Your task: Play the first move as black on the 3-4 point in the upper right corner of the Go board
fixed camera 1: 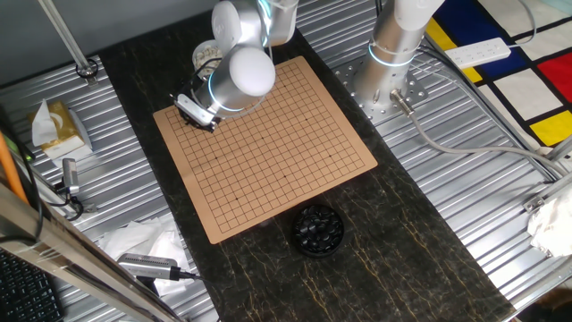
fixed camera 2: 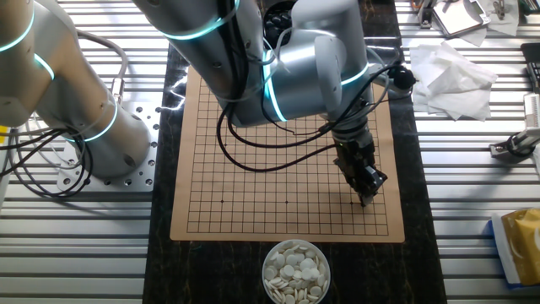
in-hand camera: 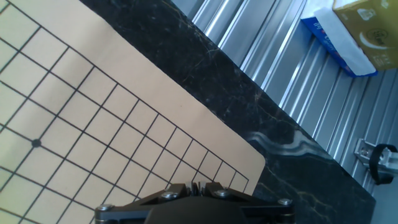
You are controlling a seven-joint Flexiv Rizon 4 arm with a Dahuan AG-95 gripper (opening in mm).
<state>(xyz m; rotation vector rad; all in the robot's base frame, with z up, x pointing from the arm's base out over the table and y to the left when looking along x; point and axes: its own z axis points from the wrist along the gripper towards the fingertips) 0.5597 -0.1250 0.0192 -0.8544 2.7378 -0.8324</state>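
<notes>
Hand view, L to R: the star dot (in-hand camera: 36,143) sits at far left on the Go board (in-hand camera: 155,81), and the 3-4 point (in-hand camera: 55,117) is, by my read, a bare crossing one step off that dot, nothing on it. Mid-frame at the bottom edge I get only a sliver of the gripper (in-hand camera: 194,186). The tips look drawn close, but I can't tell if they're pinched on a black stone or just closed on nothing. The stone itself isn't visible in any cam, so I can't say where it is. If it's anywhere near, it's hidden btwn the tips. One fixed view, L to R: the hand hangs low over the board's corner region, and the bowl of black stones (fixed camera 1: 318,230) is well apart from it, off the opposite edge. Other fixed view: the bowl of white stones (fixed camera 2: 295,270) is below the board, with the hand to its right, close above the grid. My call: approx. in place over the right corner, but placement not done, no stone on any crossing. Left to do: set it down, let go, back off. Re orientation: a round stone has no long axis or heading, it only needs to land flat.
</notes>
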